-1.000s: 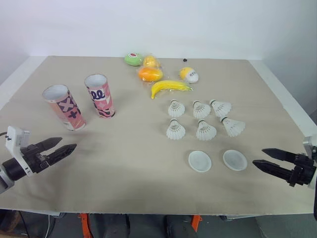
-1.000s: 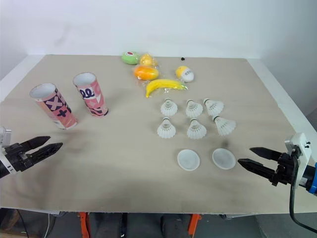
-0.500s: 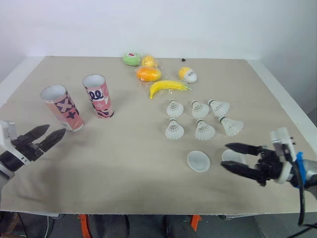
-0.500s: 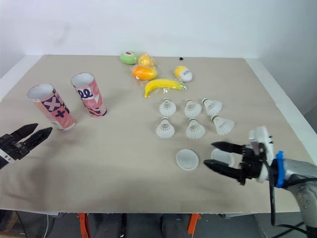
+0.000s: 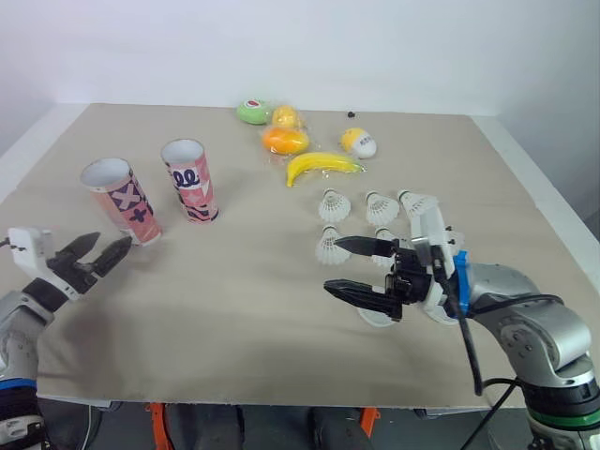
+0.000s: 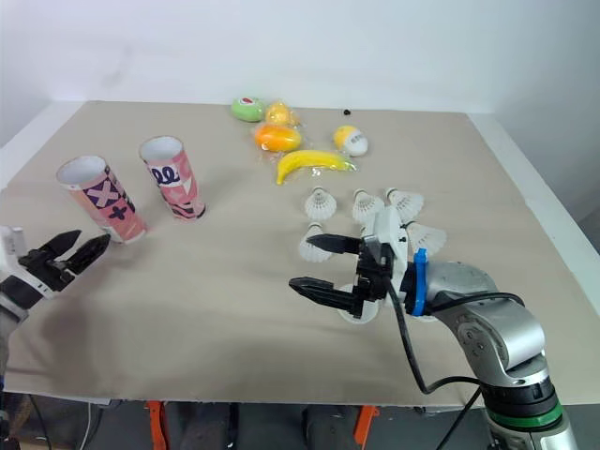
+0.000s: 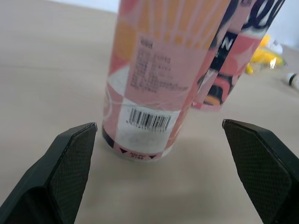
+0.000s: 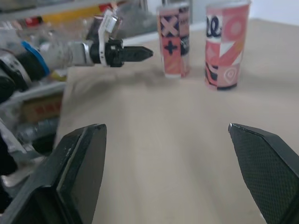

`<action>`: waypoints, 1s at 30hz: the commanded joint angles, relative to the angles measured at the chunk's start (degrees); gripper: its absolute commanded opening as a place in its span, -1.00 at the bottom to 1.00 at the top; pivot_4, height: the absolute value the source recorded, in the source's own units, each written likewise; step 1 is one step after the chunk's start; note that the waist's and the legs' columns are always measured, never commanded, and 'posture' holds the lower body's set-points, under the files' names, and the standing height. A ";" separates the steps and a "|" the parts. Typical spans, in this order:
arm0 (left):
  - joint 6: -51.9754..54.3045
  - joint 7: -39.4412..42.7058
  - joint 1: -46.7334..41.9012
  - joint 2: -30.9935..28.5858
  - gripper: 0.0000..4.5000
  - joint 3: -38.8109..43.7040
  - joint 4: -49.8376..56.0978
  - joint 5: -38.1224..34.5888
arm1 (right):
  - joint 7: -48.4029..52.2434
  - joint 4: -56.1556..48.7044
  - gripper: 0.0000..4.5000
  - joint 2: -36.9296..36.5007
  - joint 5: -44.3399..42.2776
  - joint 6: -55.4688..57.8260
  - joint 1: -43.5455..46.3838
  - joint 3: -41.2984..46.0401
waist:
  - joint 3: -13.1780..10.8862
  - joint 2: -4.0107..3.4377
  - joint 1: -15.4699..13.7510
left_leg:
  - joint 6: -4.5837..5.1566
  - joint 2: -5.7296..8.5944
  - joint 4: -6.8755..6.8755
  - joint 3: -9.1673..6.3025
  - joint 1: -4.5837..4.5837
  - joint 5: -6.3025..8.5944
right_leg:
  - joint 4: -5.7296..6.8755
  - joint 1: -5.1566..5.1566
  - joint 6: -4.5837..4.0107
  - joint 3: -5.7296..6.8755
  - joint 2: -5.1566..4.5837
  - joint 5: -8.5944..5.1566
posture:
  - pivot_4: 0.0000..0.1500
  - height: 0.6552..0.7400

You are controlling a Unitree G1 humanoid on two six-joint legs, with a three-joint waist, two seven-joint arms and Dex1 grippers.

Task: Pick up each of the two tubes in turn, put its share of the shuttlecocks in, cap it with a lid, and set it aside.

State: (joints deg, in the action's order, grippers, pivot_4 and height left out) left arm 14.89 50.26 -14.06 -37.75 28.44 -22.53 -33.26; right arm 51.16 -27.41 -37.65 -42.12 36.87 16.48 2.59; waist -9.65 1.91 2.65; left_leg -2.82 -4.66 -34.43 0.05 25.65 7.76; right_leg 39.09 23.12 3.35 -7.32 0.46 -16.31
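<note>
Two pink patterned tubes stand open-topped at the left of the table, the upright left tube and the upright right tube. Several white shuttlecocks sit in two rows right of centre. My left gripper is open, low over the table just in front of the left tube, whose base lies between the fingers' line ahead. My right gripper is open and points left, hovering past the front shuttlecocks. A white lid peeks out beneath it; the arm hides the other lid.
A banana, an orange, a green fruit and a yellow-white toy lie at the back centre. The table's front edge runs just below both arms. The right wrist view looks across bare tabletop to both tubes.
My right arm has swung left from the table's right front edge, over the lids, to the middle. My left gripper has edged forward to the left tube.
</note>
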 commanded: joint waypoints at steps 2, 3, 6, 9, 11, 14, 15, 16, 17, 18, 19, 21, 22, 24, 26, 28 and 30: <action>-4.34 1.77 -5.47 -1.01 1.00 -2.52 -6.63 3.34 | -2.84 -1.75 0.99 1.05 2.04 -2.24 1.46 0.40 | 0.00 0.00 -0.04 | 0.00 -0.01 0.04 -0.06 0.01 0.00 | 0.02 0.00 -0.03 0.02 0.06 -0.02 | 1.00 1.00; -5.11 2.38 -6.83 -1.11 1.00 -3.38 -8.48 4.16 | -3.31 -2.03 0.99 1.24 2.25 -2.41 1.36 0.47 | 0.00 0.00 -0.04 | 0.00 -0.01 0.04 -0.08 0.02 0.00 | 0.03 0.00 -0.03 0.03 0.07 -0.02 | 1.00 1.00; -7.25 3.84 -10.07 -1.47 1.00 -4.99 -13.11 5.99 | -4.14 -2.85 0.99 1.56 2.09 -2.52 1.06 0.82 | 0.00 0.00 -0.05 | 0.00 -0.01 0.03 -0.11 0.03 0.00 | 0.04 -0.01 -0.02 0.03 0.09 -0.01 | 1.00 1.00; -9.61 4.97 -13.95 -2.01 1.00 -6.31 -18.43 7.80 | -4.60 -4.29 0.99 1.60 1.23 -2.39 0.59 1.19 | 0.00 0.01 -0.04 | 0.00 -0.01 0.02 -0.11 0.04 0.00 | 0.04 -0.01 0.00 0.03 0.09 0.00 | 1.00 1.00; -11.89 5.44 -17.19 -2.37 1.00 -7.36 -22.65 9.61 | -4.81 -5.19 0.99 1.60 0.66 -2.24 0.17 1.40 | 0.00 0.01 -0.04 | 0.00 -0.01 0.02 -0.11 0.04 0.00 | 0.05 -0.01 0.00 0.03 0.11 -0.01 | 1.00 1.00; -14.74 5.99 -20.81 -2.70 1.00 -8.48 -27.57 11.63 | -5.19 -5.78 0.99 1.67 0.35 -2.21 -0.27 1.53 | 0.01 0.01 -0.04 | 0.00 -0.01 0.02 -0.17 0.07 0.00 | 0.05 -0.01 0.01 0.04 0.14 -0.02 | 1.00 1.00; -15.71 6.08 -21.79 -2.74 1.00 -8.89 -28.86 12.33 | -5.36 -5.97 0.99 1.73 0.24 -2.26 -0.48 1.57 | 0.00 0.01 -0.05 | 0.00 0.00 0.02 -0.17 0.09 0.00 | 0.05 -0.01 0.01 0.04 0.14 -0.01 | 1.00 1.00; -16.57 6.02 -22.63 -2.77 1.00 -9.24 -29.97 12.99 | -5.55 -6.14 0.99 1.82 0.17 -2.34 -0.68 1.61 | 0.00 0.01 -0.04 | 0.00 0.00 0.02 -0.17 0.10 0.00 | 0.05 -0.01 0.01 0.03 0.14 -0.01 | 1.00 1.00; -17.24 6.10 -23.37 -2.75 1.00 -9.36 -31.06 13.43 | -5.79 -6.32 0.99 1.87 0.11 -2.41 -0.86 1.65 | 0.01 0.01 -0.05 | 0.00 0.01 0.02 -0.17 0.11 0.00 | 0.05 -0.01 0.00 0.03 0.14 -0.01 | 1.00 1.00; -17.90 6.11 -24.16 -2.69 1.00 -9.54 -32.07 13.86 | -6.03 -6.47 0.99 1.91 0.11 -2.50 -1.03 1.71 | 0.01 0.01 -0.05 | 0.00 0.00 0.02 -0.18 0.11 0.00 | 0.05 -0.01 0.00 0.03 0.14 -0.02 | 1.00 1.00; -18.63 5.96 -24.99 -2.60 1.00 -9.85 -33.04 14.38 | -6.23 -6.55 0.99 1.95 0.17 -2.61 -1.17 1.76 | 0.00 0.01 -0.05 | 0.00 0.00 0.02 -0.19 0.11 0.00 | 0.06 -0.01 -0.02 0.03 0.14 -0.01 | 1.00 1.00; -19.86 5.84 -26.37 -2.45 1.00 -10.45 -34.76 15.21 | -6.56 -6.76 0.99 2.02 0.16 -2.79 -1.41 1.85 | 0.00 0.01 -0.05 | 0.00 0.01 0.02 -0.23 0.14 0.00 | 0.07 0.00 -0.03 0.05 0.17 -0.02 | 1.00 1.00; -20.37 5.72 -27.15 -2.31 1.00 -10.79 -35.63 15.68 | -6.76 -6.84 0.99 2.11 0.10 -2.91 -1.50 1.88 | 0.00 0.01 -0.06 | 0.00 0.01 0.02 -0.25 0.18 0.00 | 0.07 0.01 -0.03 0.05 0.18 -0.02 | 1.00 1.00; -21.42 5.31 -28.42 -2.07 1.00 -11.35 -37.21 16.61 | -7.11 -7.00 0.99 2.20 0.05 -3.12 -1.66 1.91 | 0.00 0.01 -0.06 | 0.00 0.02 0.00 -0.28 0.21 0.00 | 0.07 0.01 -0.03 0.06 0.18 -0.02 | 1.00 1.00; -22.53 4.79 -29.39 -1.86 1.00 -11.84 -38.61 17.47 | -7.39 -7.30 0.99 2.24 -0.05 -3.26 -1.92 2.06 | 0.01 0.01 -0.06 | 0.00 0.02 -0.01 -0.30 0.24 -0.01 | 0.07 0.01 -0.02 0.06 0.18 -0.01 | 1.00 1.00; -23.93 4.19 -30.14 -1.78 1.00 -12.51 -40.07 18.56 | -7.66 -7.54 0.99 2.24 -0.14 -3.36 -2.11 2.19 | 0.00 0.01 -0.06 | 0.00 0.03 -0.01 -0.31 0.25 -0.01 | 0.07 0.01 -0.02 0.07 0.18 -0.01 | 1.00 1.00; -25.16 3.82 -30.80 -1.58 1.00 -13.13 -41.38 19.55 | -7.94 -7.69 0.99 2.13 -0.34 -3.44 -2.22 2.28 | 0.00 0.01 -0.06 | 0.00 0.03 -0.01 -0.32 0.25 -0.01 | 0.07 0.01 -0.03 0.07 0.18 -0.01 | 1.00 1.00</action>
State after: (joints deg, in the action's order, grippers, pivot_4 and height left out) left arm -8.35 54.46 -43.30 -39.03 15.48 -63.09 -14.64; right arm 43.54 -32.46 -35.57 -41.46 34.60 14.04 2.72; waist -9.65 1.92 2.58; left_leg -2.82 -4.63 -34.44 -0.27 25.91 7.76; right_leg 39.16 23.13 3.32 -7.25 0.64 -16.32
